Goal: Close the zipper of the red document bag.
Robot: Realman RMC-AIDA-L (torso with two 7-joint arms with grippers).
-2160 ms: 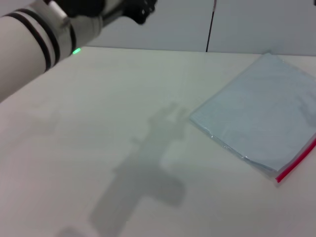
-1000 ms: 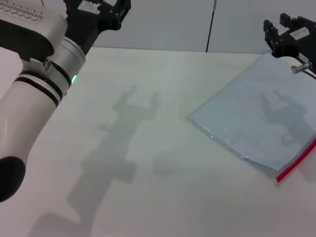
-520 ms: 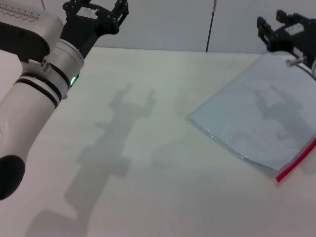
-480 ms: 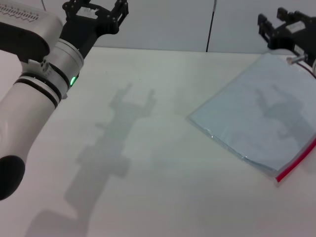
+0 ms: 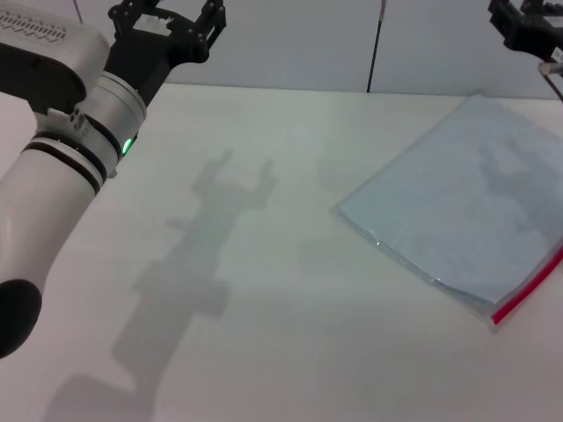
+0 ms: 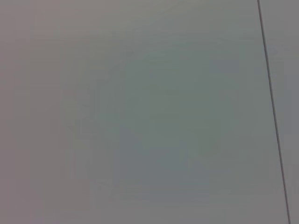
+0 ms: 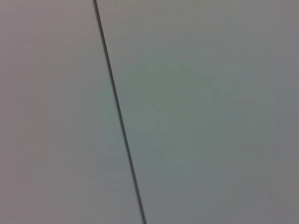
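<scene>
Red document bag (image 5: 466, 207) lies flat on the white table (image 5: 264, 352), on the right side of the head view, rotated so its corners point roughly toward and away from the robot. Translucent pale blue-white, right part runs out of frame. The zipper (image 5: 528, 286) is the thin red strip along the bag's near-right edge, ending at the near corner; only a short length of it is in frame, and I can't tell from here whether it is zipped or where the slider sits.

Left pincer (image 5: 167, 16) is raised high at the far-left of the head view, above the table's far edge, well apart from the bag. Its fingers are spread, holding nothing. White forearm with black bands and a green light runs down toward the near-left corner. Its shadow falls on the bare table to the left of the bag.

Right pincer (image 5: 526, 22) is at the top-right corner, raised above the bag's far corner, not touching it. Partly cut off by the frame; fingers look spread, nothing between them. Faint shadow of it on the bag surface.

Both wrist views show only plain grey wall (image 6: 140, 116) with one thin dark vertical seam (image 7: 119, 116); no bag, no fingers visible.
</scene>
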